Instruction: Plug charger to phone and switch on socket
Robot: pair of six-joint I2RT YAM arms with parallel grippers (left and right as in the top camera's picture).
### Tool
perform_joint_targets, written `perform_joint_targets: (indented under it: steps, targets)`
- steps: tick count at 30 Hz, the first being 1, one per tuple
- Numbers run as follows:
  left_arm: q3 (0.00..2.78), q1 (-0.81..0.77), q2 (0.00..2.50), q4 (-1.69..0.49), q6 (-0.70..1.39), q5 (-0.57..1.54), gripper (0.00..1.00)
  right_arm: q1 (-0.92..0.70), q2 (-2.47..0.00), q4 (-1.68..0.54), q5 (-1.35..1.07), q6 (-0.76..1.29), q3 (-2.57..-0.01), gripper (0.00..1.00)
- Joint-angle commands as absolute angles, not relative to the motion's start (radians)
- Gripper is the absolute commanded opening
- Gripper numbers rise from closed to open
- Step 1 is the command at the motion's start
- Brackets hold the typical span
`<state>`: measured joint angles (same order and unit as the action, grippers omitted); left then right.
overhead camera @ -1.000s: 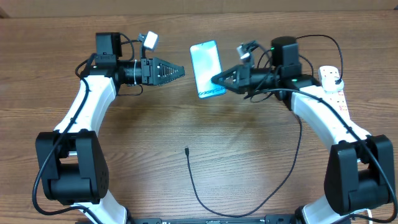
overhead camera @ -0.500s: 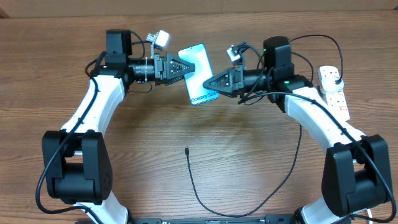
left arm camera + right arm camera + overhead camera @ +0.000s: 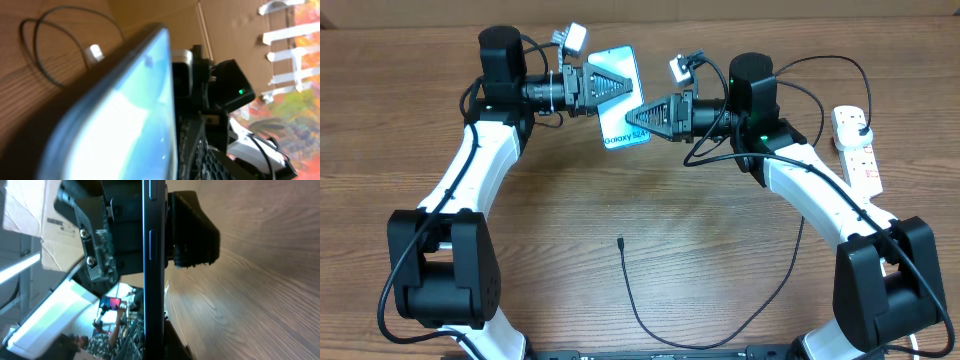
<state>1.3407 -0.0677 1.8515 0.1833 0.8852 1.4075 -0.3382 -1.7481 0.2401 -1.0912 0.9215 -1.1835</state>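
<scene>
As it lies, phone socket (image 3: 857, 156) holds no plug

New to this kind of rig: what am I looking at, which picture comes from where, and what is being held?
Two robot arms work at a wooden table. One picture looks down from above. The other two come from a camera on each wrist, so they show the phone from very close. The right gripper is clamped on the phone's edge. The left gripper has its fingers on either side of the phone, but it is unclear whether they grip. On the table lie the black charger cable, its small tip unplugged, and the white power strip beside the right arm.
</scene>
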Motion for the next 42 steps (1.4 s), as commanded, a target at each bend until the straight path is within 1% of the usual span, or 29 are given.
perform_joint_targets:
  steps: [1, 6, 9, 14, 22, 25, 34, 38, 42]
  targets:
    - [1.351, -0.063, 1.829, 0.304, 1.099, 1.433, 0.54, -0.339, -1.737, 0.281, -1.051, 0.995, -1.198, 0.04]
    - [1.351, -0.062, 1.829, 0.576, 1.313, 1.433, 0.53, -0.339, -1.738, 0.282, -1.028, 0.991, -1.198, 0.04]
    - [1.351, -0.064, 1.829, 0.654, 1.375, 1.438, 0.52, -0.339, -1.738, 0.290, -1.010, 0.991, -1.198, 0.04]
    - [1.351, -0.065, 1.829, 0.660, 1.377, 1.441, 0.48, -0.339, -1.738, 0.342, -1.007, 0.999, -1.198, 0.04]
    - [1.351, -0.067, 1.829, 0.660, 1.377, 1.448, 0.46, -0.338, -1.738, 0.346, -0.958, 1.000, -1.198, 0.04]
    - [1.351, -0.066, 1.829, 0.660, 1.377, 1.463, 0.41, -0.338, -1.738, 0.352, -0.950, 0.999, -1.198, 0.04]
    - [1.351, -0.069, 1.829, 0.660, 1.376, 1.467, 0.40, -0.339, -1.738, 0.364, -0.943, 1.000, -1.198, 0.04]
    - [1.351, -0.086, 1.829, 0.660, 1.357, 1.481, 0.41, -0.338, -1.738, 0.371, -0.944, 1.048, -1.198, 0.04]
    - [1.351, -0.093, 1.829, 0.660, 1.337, 1.487, 0.40, -0.338, -1.738, 0.368, -0.953, 1.050, -1.198, 0.04]
